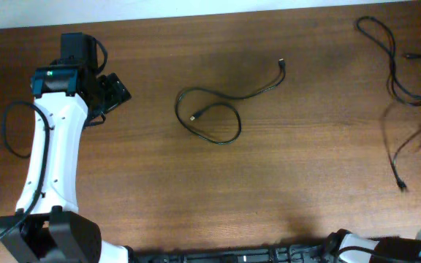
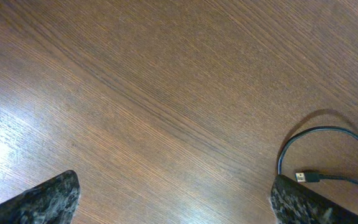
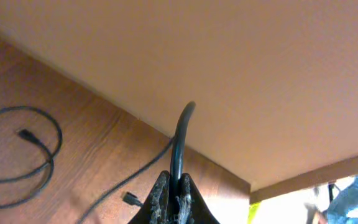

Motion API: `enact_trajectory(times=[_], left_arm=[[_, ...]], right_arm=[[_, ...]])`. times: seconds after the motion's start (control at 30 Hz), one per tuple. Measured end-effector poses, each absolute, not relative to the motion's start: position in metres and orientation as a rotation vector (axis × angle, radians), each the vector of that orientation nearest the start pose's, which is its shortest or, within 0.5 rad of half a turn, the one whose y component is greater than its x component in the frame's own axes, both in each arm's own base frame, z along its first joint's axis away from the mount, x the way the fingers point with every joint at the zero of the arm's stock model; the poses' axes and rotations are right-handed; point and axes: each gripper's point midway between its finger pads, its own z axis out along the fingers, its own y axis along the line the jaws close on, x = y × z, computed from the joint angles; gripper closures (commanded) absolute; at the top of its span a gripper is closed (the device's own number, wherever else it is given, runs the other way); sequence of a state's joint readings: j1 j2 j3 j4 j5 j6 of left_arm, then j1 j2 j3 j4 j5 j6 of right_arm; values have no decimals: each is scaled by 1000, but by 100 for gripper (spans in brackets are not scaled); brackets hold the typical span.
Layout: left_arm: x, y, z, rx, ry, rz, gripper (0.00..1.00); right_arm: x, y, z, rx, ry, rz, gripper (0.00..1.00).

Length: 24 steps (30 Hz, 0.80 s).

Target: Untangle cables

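The right end effector (image 3: 174, 190) clamps one cable (image 3: 179, 143) above the worktop's (image 1: 305, 190) right side, while the left end effector (image 2: 176, 199) gapes empty near the centre's looped cable (image 1: 209, 117); best lift slowly, so the dangling plug (image 1: 402, 188) clears the neighbouring cords (image 1: 408, 73).

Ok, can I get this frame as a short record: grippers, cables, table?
left gripper: open, empty, over bare wood beside the middle cable
right gripper: shut on held cable
middle cable: one loose loop, lying apart from the others
top-right cable: loose curves near the table's far right corner
table: brown wood
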<state>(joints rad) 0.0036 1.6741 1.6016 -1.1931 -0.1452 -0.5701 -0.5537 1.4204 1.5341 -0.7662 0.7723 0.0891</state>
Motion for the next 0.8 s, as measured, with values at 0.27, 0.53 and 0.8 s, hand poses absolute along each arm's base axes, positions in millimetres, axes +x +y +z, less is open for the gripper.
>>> enact_trajectory(times=[0.27,0.53,0.8], left_arm=[[369,26,185,-824,2684,75,1],[369,26,185,-824,2684,75,1],[369,26,185,-824,2684,75,1]], right_arm=[[248,-349,246,1379,2058,-1106,96],[261,-361,110,1482,2364,-1088,34],[284,-340,77,1478,2467,-768,1]])
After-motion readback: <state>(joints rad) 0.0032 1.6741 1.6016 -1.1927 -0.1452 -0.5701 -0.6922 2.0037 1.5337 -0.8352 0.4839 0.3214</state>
